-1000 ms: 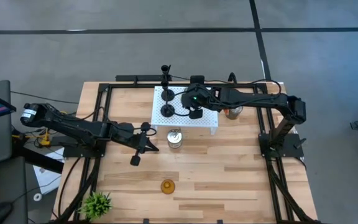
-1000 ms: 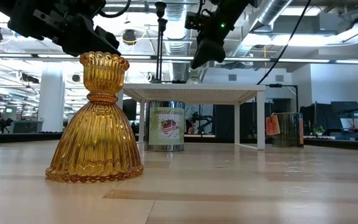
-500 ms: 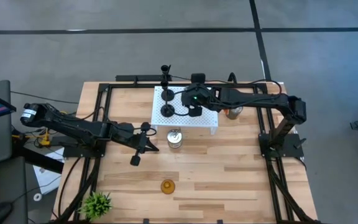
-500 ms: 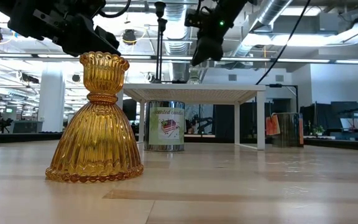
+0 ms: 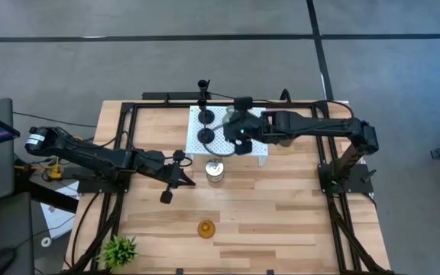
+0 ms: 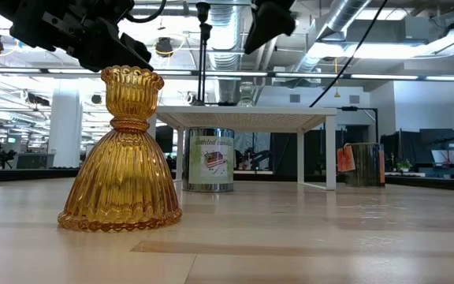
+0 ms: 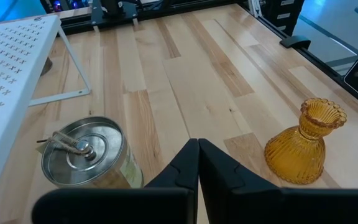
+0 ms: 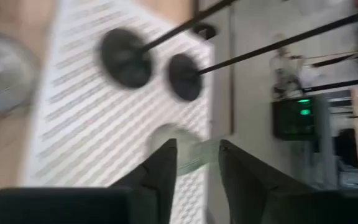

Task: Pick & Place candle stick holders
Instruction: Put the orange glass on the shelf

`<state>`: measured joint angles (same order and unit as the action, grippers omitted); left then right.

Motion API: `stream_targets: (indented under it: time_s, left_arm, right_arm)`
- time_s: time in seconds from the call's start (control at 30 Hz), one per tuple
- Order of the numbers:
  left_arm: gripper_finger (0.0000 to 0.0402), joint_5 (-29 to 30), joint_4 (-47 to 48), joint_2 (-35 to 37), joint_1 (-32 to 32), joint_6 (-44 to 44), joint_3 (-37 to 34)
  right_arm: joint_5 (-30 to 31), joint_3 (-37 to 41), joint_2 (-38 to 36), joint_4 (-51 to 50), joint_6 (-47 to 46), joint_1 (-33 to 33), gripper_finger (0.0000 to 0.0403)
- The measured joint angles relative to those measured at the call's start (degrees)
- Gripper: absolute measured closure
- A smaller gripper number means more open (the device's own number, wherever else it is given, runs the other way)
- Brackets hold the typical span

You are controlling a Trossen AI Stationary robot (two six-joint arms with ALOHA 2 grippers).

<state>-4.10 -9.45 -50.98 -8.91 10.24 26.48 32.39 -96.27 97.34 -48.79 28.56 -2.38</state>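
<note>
Two black candle stick holders (image 5: pixel 206 116) (image 5: pixel 206 136) stand by their disc bases on the white perforated shelf (image 5: pixel 255 147). In the right wrist view they show as dark discs (image 8: pixel 126 57) (image 8: pixel 185 76). A squat pale-green glass holder (image 5: pixel 231 114) (image 6: pixel 245 95) stands on the shelf too. My right gripper (image 5: pixel 236 142) (image 6: pixel 268 20) hovers open above the shelf, clear of the glass (image 8: pixel 180 148). The amber glass holder (image 5: pixel 205 228) (image 7: pixel 303 149) stands on the table near the front. My left gripper (image 5: pixel 166 195) (image 7: pixel 197 163) is shut and empty above the table's left half.
A round tin candle (image 5: pixel 215 169) (image 7: pixel 82 152) stands on the table just in front of the shelf. A small green plant (image 5: pixel 118 249) sits at the near left corner. A dark jar (image 5: pixel 286 137) stands right of the shelf. Black frame rails run along both table sides.
My right gripper has risen above the shelf and drawn a little toward the table's near edge. The pale-green glass holder stays standing on the shelf below it. My left arm has kept still.
</note>
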Motion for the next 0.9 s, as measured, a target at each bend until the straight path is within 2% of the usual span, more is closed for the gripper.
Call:
stream_targets:
  time_s: [0.27,0.53,0.7,0.9]
  left_arm:
    - [0.0392,-0.02,0.01,0.0,0.0,0.0,0.0]
    - [0.0392,-0.02,0.02,0.0,-0.04,0.0,0.0]
    - [0.0392,-0.02,0.2,0.02,-0.04,0.0,0.0]
    - [0.0392,-0.27,0.46,0.02,-0.15,-0.01,-0.02]
  right_arm:
    - [-2.82,0.02,0.0,-12.27,-9.36,4.07,0.039]
    - [-9.97,0.14,0.0,-11.85,-12.59,7.31,0.04]
    - [-13.06,6.27,-3.18,-2.17,-12.51,9.12,0.0401]
    - [-13.82,22.96,-12.75,16.38,-13.69,10.56,0.0402]
